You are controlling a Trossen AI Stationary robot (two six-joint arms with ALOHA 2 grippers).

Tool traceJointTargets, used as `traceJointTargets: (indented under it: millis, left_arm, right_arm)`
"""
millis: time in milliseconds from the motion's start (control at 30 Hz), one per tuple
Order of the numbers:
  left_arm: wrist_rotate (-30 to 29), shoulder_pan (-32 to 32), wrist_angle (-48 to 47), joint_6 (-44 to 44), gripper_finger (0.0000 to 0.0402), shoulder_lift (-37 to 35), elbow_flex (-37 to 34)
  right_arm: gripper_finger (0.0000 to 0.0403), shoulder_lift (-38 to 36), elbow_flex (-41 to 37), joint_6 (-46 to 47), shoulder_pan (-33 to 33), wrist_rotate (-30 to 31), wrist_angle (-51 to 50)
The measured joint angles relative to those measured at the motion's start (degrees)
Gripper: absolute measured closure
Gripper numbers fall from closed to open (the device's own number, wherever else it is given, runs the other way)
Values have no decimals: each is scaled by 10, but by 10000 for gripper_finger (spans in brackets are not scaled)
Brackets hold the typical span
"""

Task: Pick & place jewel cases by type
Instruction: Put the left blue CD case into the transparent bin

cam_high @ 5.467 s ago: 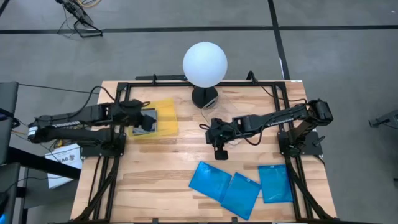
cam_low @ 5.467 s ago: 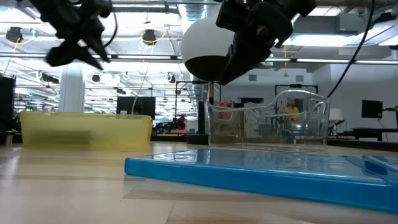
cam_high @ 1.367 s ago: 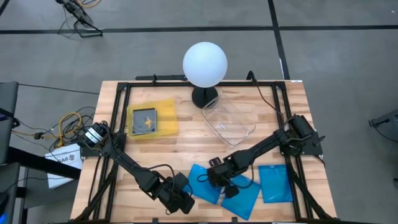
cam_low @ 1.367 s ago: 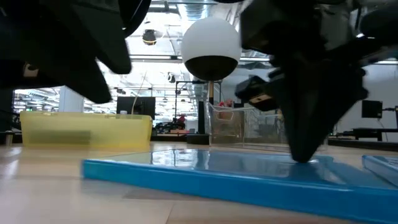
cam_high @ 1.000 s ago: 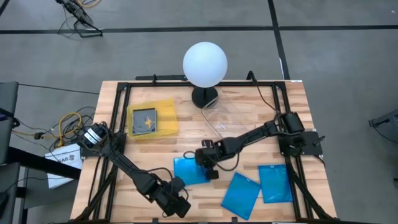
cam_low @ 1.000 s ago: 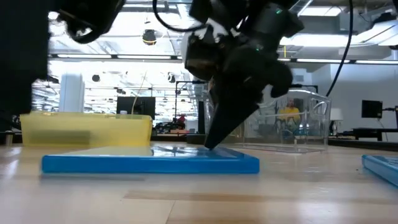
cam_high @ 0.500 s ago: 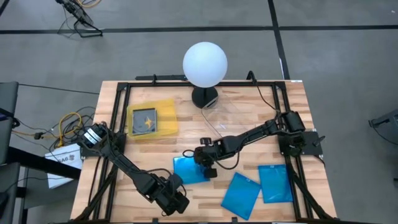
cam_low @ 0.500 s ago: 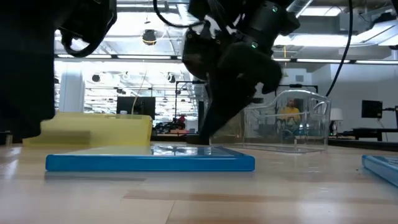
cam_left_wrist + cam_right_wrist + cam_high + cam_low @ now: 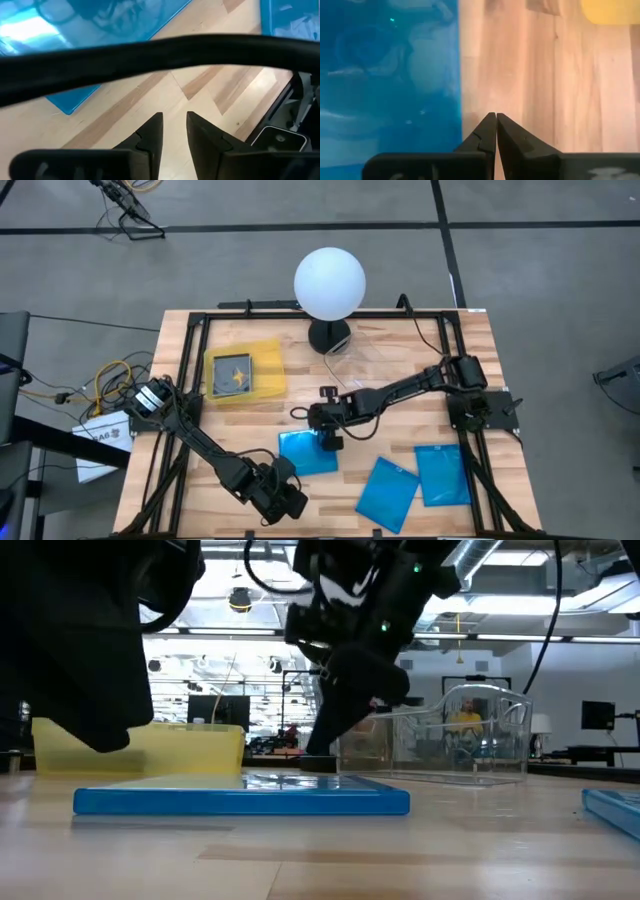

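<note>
Jewel cases: 3 blue ones flat on table (image 9: pixel 180 350), none in a tray yet as far as visible. Blue case #1 (image 9: pixel 308 452) near table centre-front, lying square; blue case #2 (image 9: pixel 387 491) at ~4 o'clock from it, tilted; blue case #3 (image 9: pixel 441 474) further toward 3 o'clock, near table's right edge. Dark case (image 9: pixel 233 372) sits inside yellow tray (image 9: pixel 270 364), at ~10 o'clock from case #1. Clear tray (image 9: pixel 385 360) at ~1 o'clock, looks empty.

R gripper (image 9: pixel 330 440) just above far edge of case #1, fingers pressed together w/ nothing between them (wrist view: tips over bare wood beside the blue edge). L gripper (image 9: pixel 283 502) low at table front, ~7 o'clock from case #1, jaws slightly spread, empty.

Progress est.: dark type sorted (1 seen); all 3 blue cases left. Likely next: get case #1 gripped + moved to clear tray
</note>
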Motion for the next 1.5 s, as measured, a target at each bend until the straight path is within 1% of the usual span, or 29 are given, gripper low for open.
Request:
traceJointTargets:
  millis: [233,333,433,467,533,567,633,800,933,1033,1167,1367,1500]
  left_arm:
    - [-2,0,0,0,342,0,-2]
    - [2,0,1,-1,348,2,-2]
    - [22,0,17,-6,354,20,-2]
    - [39,0,35,-6,356,30,-2]
    - [50,0,62,-5,361,50,-2]
    - [49,0,65,-5,364,56,-2]
    - [48,1,66,-6,369,63,1]
    - [41,1,49,-6,385,64,4]
    - [37,3,15,-7,398,65,6]
    - [31,6,-16,-15,399,65,6]
    - [0,12,-42,-15,398,65,5]
    - [-24,25,-71,-10,400,66,4]
    - [-27,30,-96,-7,400,65,4]
  right_arm:
    - [395,0,-6,-1,-19,-3,-3]
    - [395,0,-6,0,-20,-14,-15]
    - [395,15,-4,0,-18,-19,-19]
    - [395,24,-4,2,-16,-22,-21]
    - [395,33,-2,4,-12,-31,-29]
    - [395,39,-1,5,-9,-39,-28]
    - [395,43,0,4,-1,-30,-31]
    - [395,42,1,20,7,-33,-40]
    - [395,41,11,54,7,-90,-68]
    - [395,41,14,73,11,-127,-86]
    - [395,41,23,86,17,-164,-105]
    - [395,43,33,110,25,-264,-133]
    - [395,44,34,113,29,-314,-142]
